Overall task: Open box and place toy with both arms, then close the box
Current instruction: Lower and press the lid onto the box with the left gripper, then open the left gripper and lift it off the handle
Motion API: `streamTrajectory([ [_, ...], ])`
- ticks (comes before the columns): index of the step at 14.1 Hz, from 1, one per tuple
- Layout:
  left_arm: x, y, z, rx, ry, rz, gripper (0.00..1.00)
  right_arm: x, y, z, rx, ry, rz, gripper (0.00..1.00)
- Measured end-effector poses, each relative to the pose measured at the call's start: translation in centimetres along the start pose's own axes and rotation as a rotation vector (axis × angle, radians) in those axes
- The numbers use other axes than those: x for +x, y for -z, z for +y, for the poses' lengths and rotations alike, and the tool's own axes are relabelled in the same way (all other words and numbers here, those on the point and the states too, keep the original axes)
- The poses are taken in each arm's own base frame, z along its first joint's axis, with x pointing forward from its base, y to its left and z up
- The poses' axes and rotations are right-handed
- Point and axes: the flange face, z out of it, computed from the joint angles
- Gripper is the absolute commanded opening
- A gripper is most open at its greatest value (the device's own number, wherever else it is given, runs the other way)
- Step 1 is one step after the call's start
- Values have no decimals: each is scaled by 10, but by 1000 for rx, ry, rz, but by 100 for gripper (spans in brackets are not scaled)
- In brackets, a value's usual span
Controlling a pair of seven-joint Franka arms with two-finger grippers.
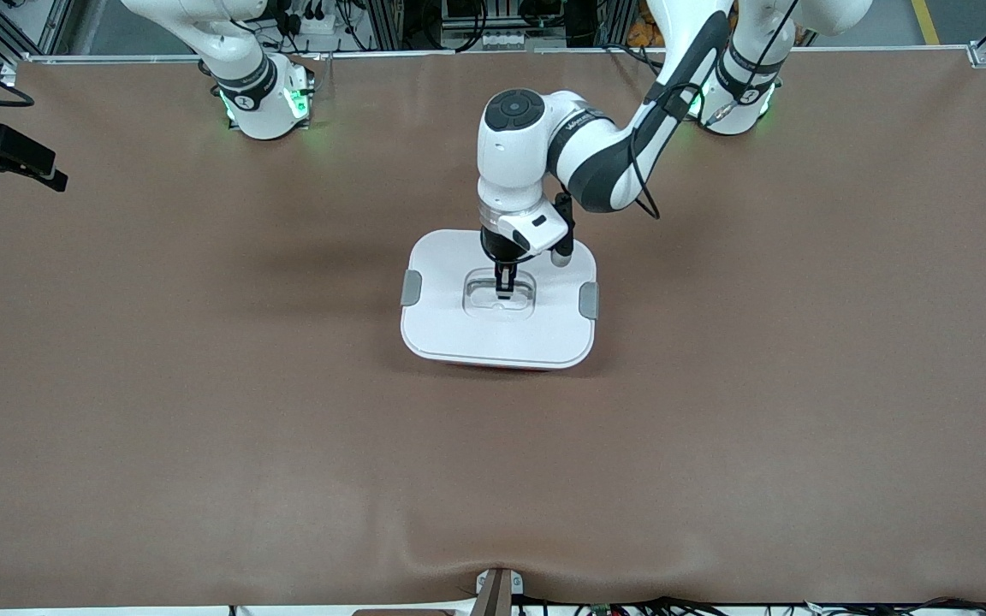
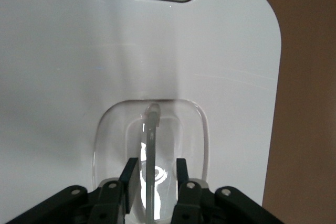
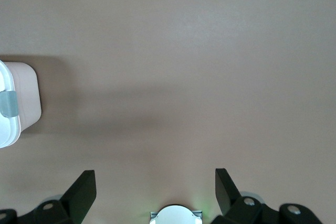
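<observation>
Box (image 1: 500, 299): being kept at the middle of the brown surface (image 1: 202, 411), with its white lid (image 1: 459, 321) seated and both grey side clips (image 1: 410, 287) lying against the rim; whether they are latched cannot be told. Clear recessed handle (image 2: 151, 145): being straddled by the left end effector (image 2: 153, 179), whose black fingers (image 2: 130, 179) are being held a little apart on either side of the upright clear bar, close to it; actual contact cannot be confirmed. Right end effector (image 3: 155, 190): being held wide open above bare surface toward the right arm's end of the table, with only a corner of the box showing at the edge of its wrist view; this arm is judged to be waiting. Toy: not being shown in any view, so it is either hidden inside the box or absent; which cannot be told. Progress: the lid is on, so the stage is being judged as either the opening not yet begun or the closing being finished; the pictures alone are not settling which.
</observation>
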Motion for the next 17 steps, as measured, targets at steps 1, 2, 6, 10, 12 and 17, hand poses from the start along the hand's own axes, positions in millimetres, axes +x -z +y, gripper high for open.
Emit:
streamTrajectory([
  [1,-1,3,2,-5,2,-5,100,0,0,0,0,0,0,100],
  [2,-2,7,6,-11,4,-9,100,0,0,0,0,0,0,100],
  [6,-2,42,25,-25,3,8,100,0,0,0,0,1,0,100],
  [10,20,77,55,-42,-29,25,100,0,0,0,0,1,0,100],
  [12,35,88,72,-38,-54,29,100,0,0,0,0,0,0,100],
  [17,93,115,120,-2,-137,4,100,0,0,0,0,0,0,100],
])
